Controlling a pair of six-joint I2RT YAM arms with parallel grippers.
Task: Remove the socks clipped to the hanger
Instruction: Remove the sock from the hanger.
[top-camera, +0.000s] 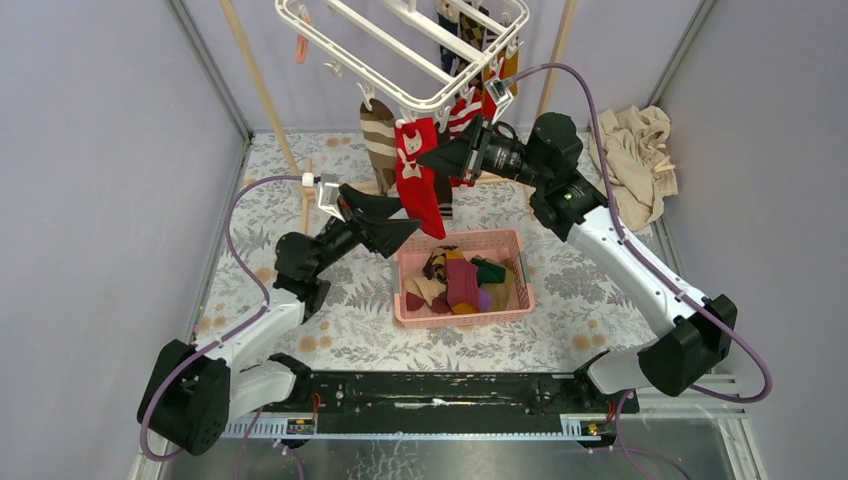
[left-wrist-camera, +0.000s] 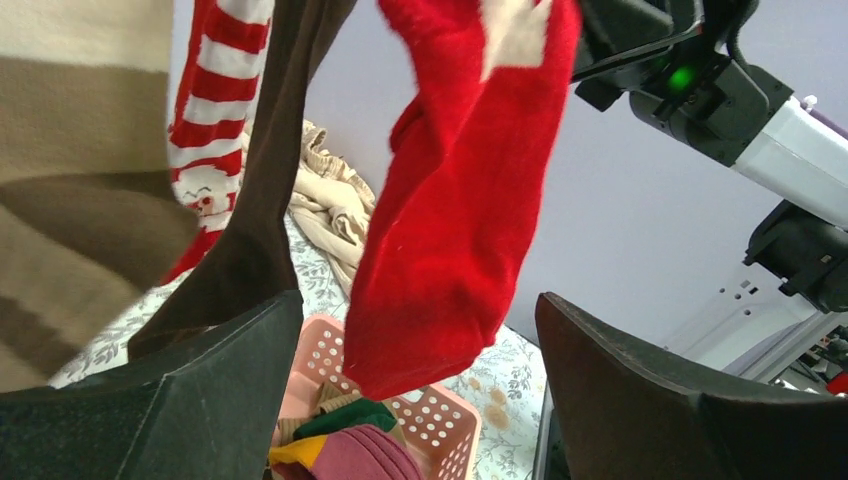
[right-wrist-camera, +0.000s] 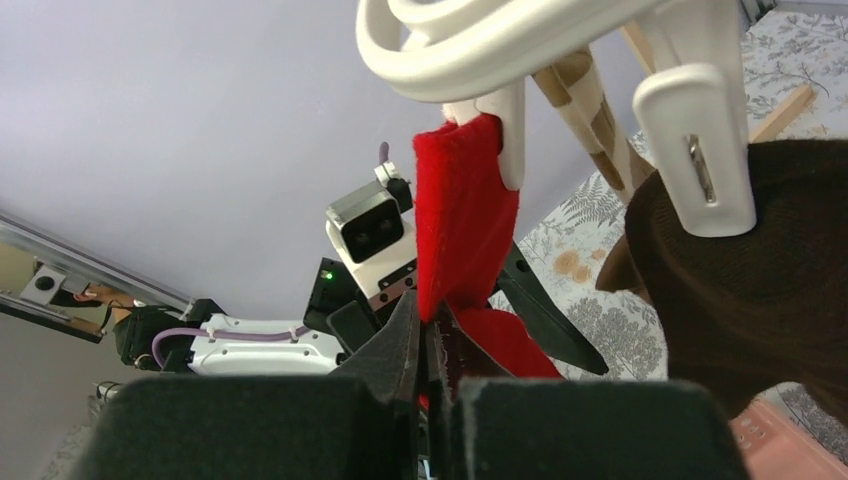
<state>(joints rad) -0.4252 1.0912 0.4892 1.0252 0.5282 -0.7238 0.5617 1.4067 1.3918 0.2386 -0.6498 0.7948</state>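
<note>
Tension is what frees this one: your right claw (right-wrist-camera: 425, 325) is pinched shut on the red sock (right-wrist-camera: 462, 220) just under its white clip (right-wrist-camera: 507, 130). Pull straight down and out of the clip rather than sideways, or the hanger (right-wrist-camera: 450, 55) will likely swing and drag its neighbours. Your left claw (left-wrist-camera: 420, 310) stands wide open around the sock's toe end, gripping nothing; close it only if you need a second hold. The pink basket (top-camera: 462, 320), near the middle of the surface, lies just below to catch the drop. The sock is plush red with pale patches and hangs limp from the hanger's near rail, above the far half of the surface, beside a dark brown sock (right-wrist-camera: 740, 260).
</note>
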